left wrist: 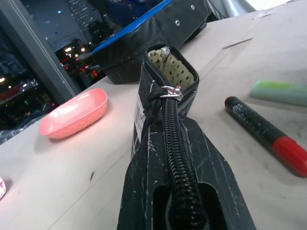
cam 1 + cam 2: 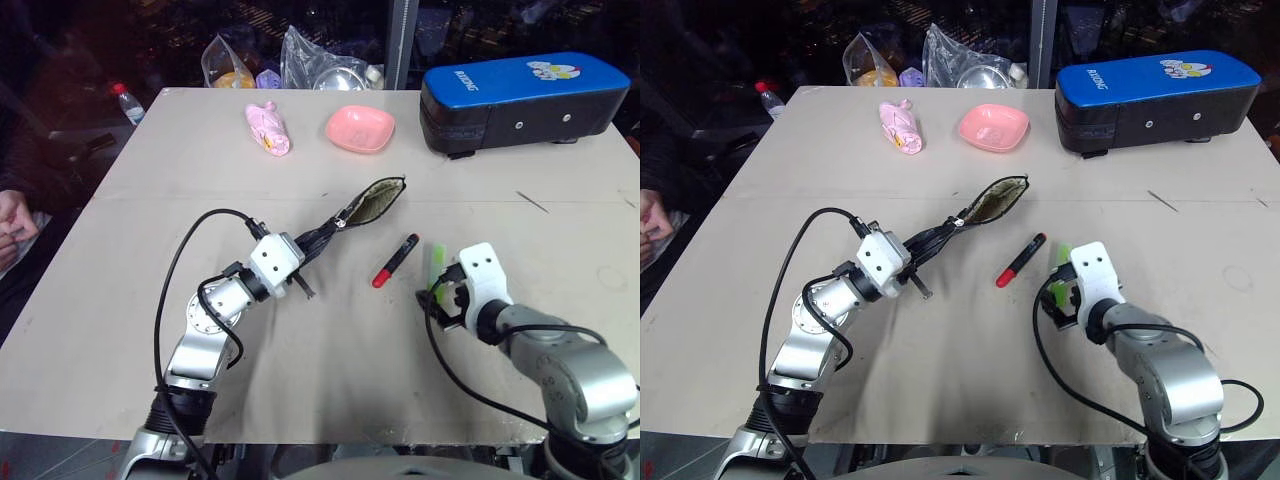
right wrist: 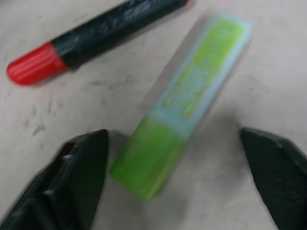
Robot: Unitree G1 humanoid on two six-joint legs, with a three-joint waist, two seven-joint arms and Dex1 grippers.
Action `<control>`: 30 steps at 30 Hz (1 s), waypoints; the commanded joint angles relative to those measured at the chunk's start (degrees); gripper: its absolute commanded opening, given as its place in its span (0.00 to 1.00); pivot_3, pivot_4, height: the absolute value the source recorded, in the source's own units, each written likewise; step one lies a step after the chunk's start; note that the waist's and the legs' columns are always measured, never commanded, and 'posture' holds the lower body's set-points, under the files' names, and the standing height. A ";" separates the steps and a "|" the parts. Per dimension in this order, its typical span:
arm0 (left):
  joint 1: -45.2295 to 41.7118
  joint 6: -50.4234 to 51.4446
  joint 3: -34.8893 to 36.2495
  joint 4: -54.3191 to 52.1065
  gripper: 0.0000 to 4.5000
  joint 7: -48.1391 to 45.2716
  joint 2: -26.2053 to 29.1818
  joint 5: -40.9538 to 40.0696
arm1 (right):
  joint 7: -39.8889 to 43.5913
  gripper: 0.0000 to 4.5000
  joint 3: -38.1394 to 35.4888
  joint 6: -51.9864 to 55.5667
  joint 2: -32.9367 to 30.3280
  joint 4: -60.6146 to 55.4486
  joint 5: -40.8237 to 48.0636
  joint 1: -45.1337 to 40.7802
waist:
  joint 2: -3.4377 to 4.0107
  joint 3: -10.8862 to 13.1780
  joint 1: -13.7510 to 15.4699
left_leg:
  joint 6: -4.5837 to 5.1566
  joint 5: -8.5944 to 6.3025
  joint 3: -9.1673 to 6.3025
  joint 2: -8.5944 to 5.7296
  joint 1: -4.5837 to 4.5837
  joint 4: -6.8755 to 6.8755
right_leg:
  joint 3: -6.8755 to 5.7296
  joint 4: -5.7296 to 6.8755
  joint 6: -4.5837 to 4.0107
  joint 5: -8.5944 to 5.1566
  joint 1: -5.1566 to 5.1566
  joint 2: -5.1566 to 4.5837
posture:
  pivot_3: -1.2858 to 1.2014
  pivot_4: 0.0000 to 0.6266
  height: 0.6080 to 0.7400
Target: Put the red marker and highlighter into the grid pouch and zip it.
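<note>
My left gripper (image 2: 298,264) is shut on one end of the grid pouch (image 2: 372,202) and holds it slanted above the table. The pouch's far end gapes open, showing a dotted lining (image 1: 171,69), with the zipper pull (image 1: 170,92) near the mouth. The red marker (image 2: 396,260) lies flat on the table to the right of the pouch. Just right of it lies the light-green highlighter (image 3: 184,98). My right gripper (image 3: 172,139) points down over the highlighter's near end and is open, one black finger on each side of it, the highlighter resting on the table.
A pink bowl (image 2: 360,129), a pink wrapped item (image 2: 268,128) and a big blue-and-black case (image 2: 520,100) stand along the far side. Plastic bags (image 2: 310,62) and a bottle (image 2: 128,101) sit beyond the table edge. A person's hand (image 2: 12,225) is at the left.
</note>
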 commanded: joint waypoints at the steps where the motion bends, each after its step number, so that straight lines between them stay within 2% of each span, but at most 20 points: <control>1: -0.49 -0.50 0.20 -0.65 0.00 -0.07 -0.06 -0.50 | -0.35 0.52 0.14 0.79 -0.38 -1.07 0.61 0.83 | 0.00 0.00 -0.02 | 0.00 0.00 0.00 0.00 0.01 0.00 | 0.00 0.00 0.00 0.00 0.00 0.01 | 0.52 0.24 0.89; 2: -0.49 -0.49 0.19 -0.65 0.00 -0.05 -0.05 -0.49 | -0.36 0.41 0.23 0.65 -0.89 -1.03 0.55 0.82 | 0.00 0.00 -0.03 | 0.00 0.00 -0.01 0.02 0.04 0.00 | 0.00 0.00 0.00 -0.01 0.00 0.03 | 0.52 0.24 0.89; 5: -0.40 -0.39 0.16 -0.79 0.00 0.19 -0.08 -0.46 | 1.03 0.17 -1.54 0.33 -5.10 -0.59 0.74 -1.08 | 0.01 0.00 -0.04 | -0.01 0.00 -0.01 0.04 0.05 0.00 | 0.00 0.02 -0.01 -0.01 0.00 0.07 | 0.52 0.24 0.89; 8: -0.25 -0.35 -0.02 -0.94 0.00 0.36 -0.23 -0.36 | 4.19 0.17 -4.35 -2.78 -13.29 2.20 0.81 -4.15 | 0.04 0.02 0.03 | -0.01 0.01 0.03 0.03 0.03 0.03 | 0.04 0.02 0.00 -0.01 0.02 0.07 | 0.52 0.24 0.89; 10: -0.16 -0.32 -0.18 -1.04 0.00 0.39 -0.37 -0.31 | 8.18 0.17 -5.02 -7.75 -21.06 4.92 1.10 -6.17 | 0.04 0.02 0.09 | 0.00 0.01 0.05 0.02 0.00 0.09 | 0.04 0.00 0.00 -0.01 0.03 0.05 | 0.52 0.24 0.89; 14: -0.49 -0.04 -0.68 -0.95 0.00 0.34 -0.83 -0.21 | 23.03 0.17 -2.54 -29.79 -40.57 13.90 -0.89 -10.35 | 0.06 0.04 -0.04 | 0.00 0.01 0.10 0.04 0.01 0.07 | 0.03 -0.03 0.02 -0.02 0.04 0.08 | 0.52 0.24 0.89; 17: -1.10 0.05 -0.93 -0.59 0.00 0.17 -1.02 -0.20 | 33.13 0.17 1.25 -45.44 -48.48 19.49 -2.53 -15.31 | 0.10 0.06 -0.40 | 0.01 0.01 0.21 0.14 0.06 0.00 | 0.08 -0.06 0.02 -0.02 0.04 0.13 | 0.52 0.24 0.89; 22: -2.27 0.02 -1.44 0.02 0.00 -0.24 -1.30 -0.06 | 44.06 0.17 9.12 -62.48 -51.93 27.45 -8.04 -26.19 | 0.09 0.07 -1.06 | 0.01 0.00 0.30 0.24 0.06 0.03 | 0.13 -0.06 0.01 -0.01 0.03 0.19 | 0.52 0.24 0.89; 25: -2.74 0.25 -1.81 -0.16 0.00 -0.29 -1.42 -0.01 | 48.46 0.17 14.96 -71.40 -49.44 32.03 -12.65 -33.72 | 0.08 0.08 -1.29 | 0.01 0.00 0.32 0.22 0.03 0.06 | 0.16 -0.07 0.01 -0.01 0.02 0.14 | 0.52 0.24 0.89; 30: -3.31 0.78 -2.55 -0.80 0.00 -0.27 -1.39 0.12 | 51.27 0.17 19.62 -80.27 -44.33 39.44 -18.35 -41.11 | 0.08 0.08 -1.25 | -0.01 0.00 0.28 0.22 0.01 0.05 | 0.16 -0.09 0.00 0.00 0.00 0.14 | 0.52 0.24 0.89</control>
